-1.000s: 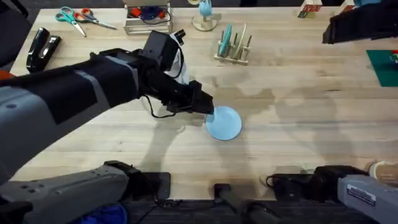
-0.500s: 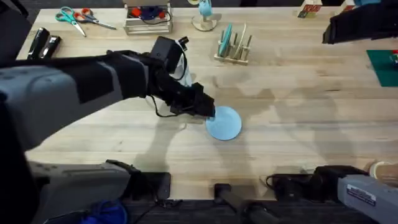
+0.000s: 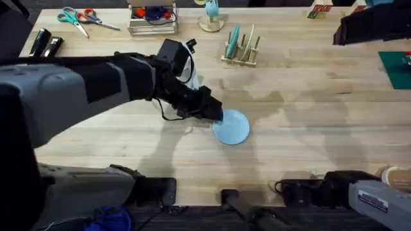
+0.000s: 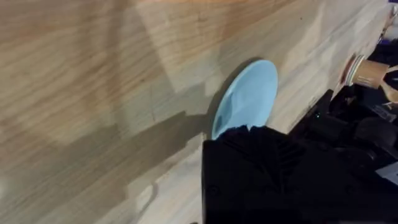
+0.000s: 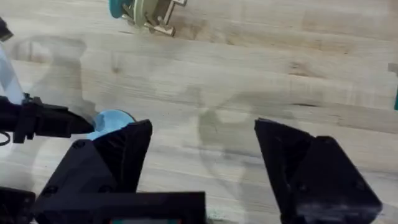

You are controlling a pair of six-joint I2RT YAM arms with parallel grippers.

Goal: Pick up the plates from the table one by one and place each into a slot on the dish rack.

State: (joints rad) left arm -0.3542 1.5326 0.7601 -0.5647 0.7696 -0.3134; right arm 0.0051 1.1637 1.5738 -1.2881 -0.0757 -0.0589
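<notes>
With my left arm's black gripper at the near-left rim of the round, flat light-blue plate lying mid-table, its fingers shut, I judge the pinch should be confirmed before lifting toward the pale wooden pegged dish rack.

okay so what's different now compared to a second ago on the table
The left arm's near part swung up across the overhead view, while its tool barely shifted, staying at the edge of the light blue plate. The plate lies flat in the same spot. The dish rack, its teal plate and the right tool kept their places.
</notes>
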